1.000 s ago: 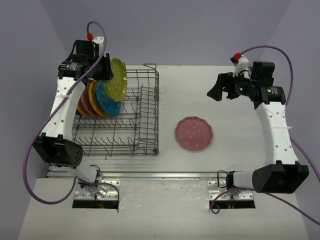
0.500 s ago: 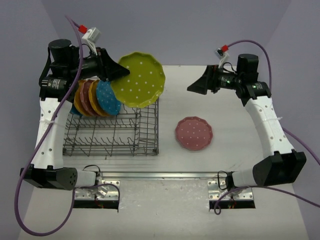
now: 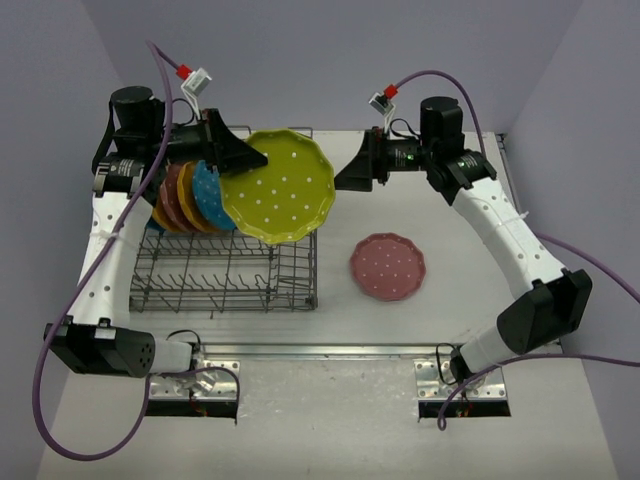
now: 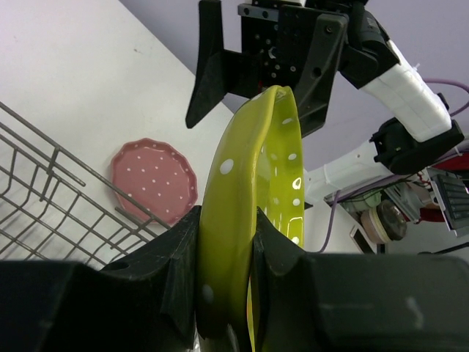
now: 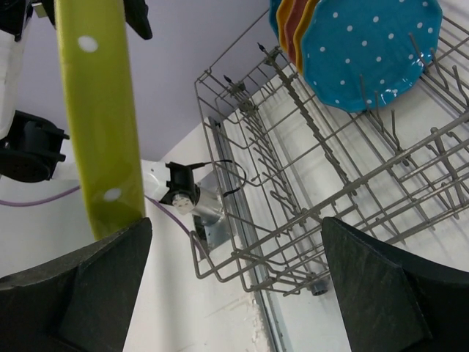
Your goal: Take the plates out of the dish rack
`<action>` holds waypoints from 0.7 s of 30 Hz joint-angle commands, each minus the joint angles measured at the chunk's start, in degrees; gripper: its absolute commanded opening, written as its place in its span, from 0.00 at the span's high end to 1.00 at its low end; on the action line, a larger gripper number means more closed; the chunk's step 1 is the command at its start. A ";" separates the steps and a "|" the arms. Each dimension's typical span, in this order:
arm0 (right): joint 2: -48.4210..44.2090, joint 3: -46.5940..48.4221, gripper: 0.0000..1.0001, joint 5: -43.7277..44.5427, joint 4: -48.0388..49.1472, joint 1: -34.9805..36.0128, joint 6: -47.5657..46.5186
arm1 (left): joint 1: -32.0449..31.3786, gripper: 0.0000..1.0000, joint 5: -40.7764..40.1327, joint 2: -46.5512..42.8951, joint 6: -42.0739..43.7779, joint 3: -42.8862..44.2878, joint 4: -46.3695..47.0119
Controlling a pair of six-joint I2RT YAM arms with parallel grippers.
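Nearest us, the dish rack (image 3: 230, 268) sits at the left of the surface (image 3: 400, 330). The pink plate (image 3: 388, 267) lies flat just past the rack's right edge, with open surface all around it. Farther back, the racked plates (image 3: 190, 197) stand on edge at the far-left corner, with the blue one facing right. Above the rack's far-right corner our left claw (image 3: 250, 160) pinches the lime plate (image 3: 280, 186) by its rim, holding it off the tines. Our right claw (image 3: 345, 178) is spread, just beside the plate's opposite rim.
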 commanded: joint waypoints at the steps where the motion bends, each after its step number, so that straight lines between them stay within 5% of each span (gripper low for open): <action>1: 0.78 3.15 0.01 -3.47 5.22 2.20 2.48 | -1.07 1.00 1.47 -1.27 -1.51 0.36 5.35; 10: -0.61 2.82 0.01 -3.48 5.90 -4.42 5.85 | -1.07 1.00 0.57 -0.90 2.03 0.97 2.12; 15: -1.42 -3.49 0.01 -15.44 28.50 -10.73 27.15 | -1.09 1.00 0.06 -0.76 3.85 0.74 0.66; 18: -2.46 -5.74 0.01 -17.01 36.97 -8.64 31.73 | -1.16 1.00 0.34 0.08 4.48 0.39 0.66; 21: -2.81 -4.35 0.01 -15.93 29.62 -4.32 24.14 | -1.43 1.00 0.94 0.87 5.05 0.53 0.66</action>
